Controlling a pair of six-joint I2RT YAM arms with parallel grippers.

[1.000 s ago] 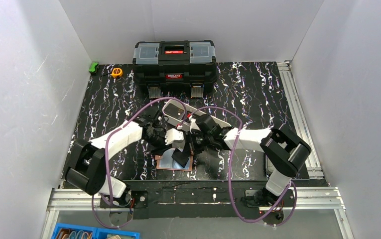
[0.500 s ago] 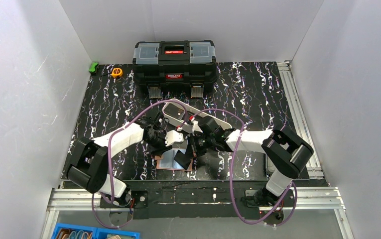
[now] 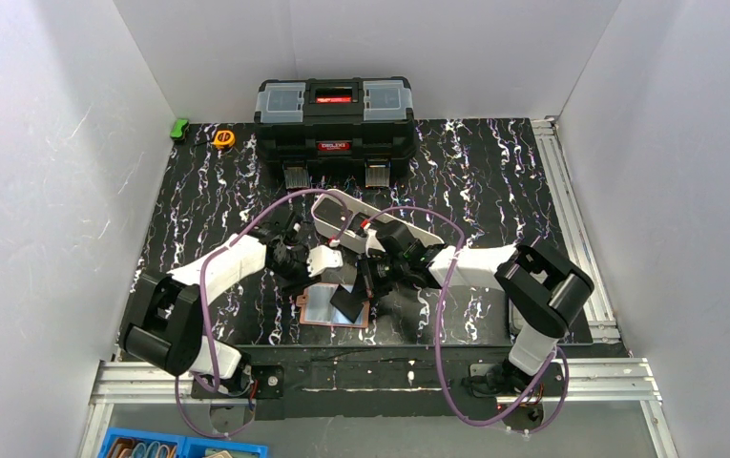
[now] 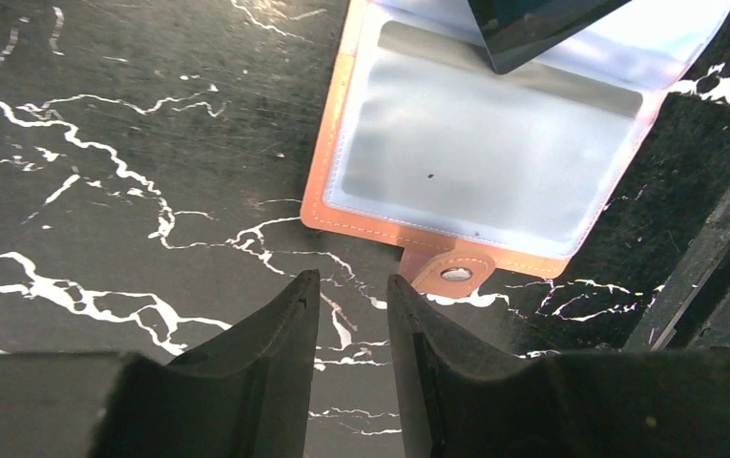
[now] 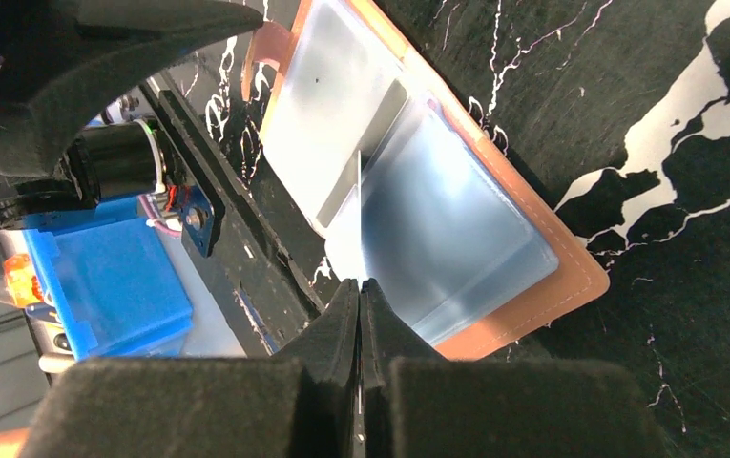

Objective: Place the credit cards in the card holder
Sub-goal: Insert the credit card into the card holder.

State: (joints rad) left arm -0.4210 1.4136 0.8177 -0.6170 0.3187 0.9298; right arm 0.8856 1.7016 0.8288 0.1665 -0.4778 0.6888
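The right claw (image 5: 360, 296) is pressed together, pinching a credit card (image 4: 532, 24) that stands tilted over the open card holder (image 4: 494, 162). The left claw (image 4: 353, 296) is narrowly spread and grips nothing, just beside the snap tab (image 4: 453, 272). Whether the card's lower edge has entered a sleeve cannot be told. The holder lies flat on the surface (image 4: 103, 143), near and central, and both forearms angle inward over it.
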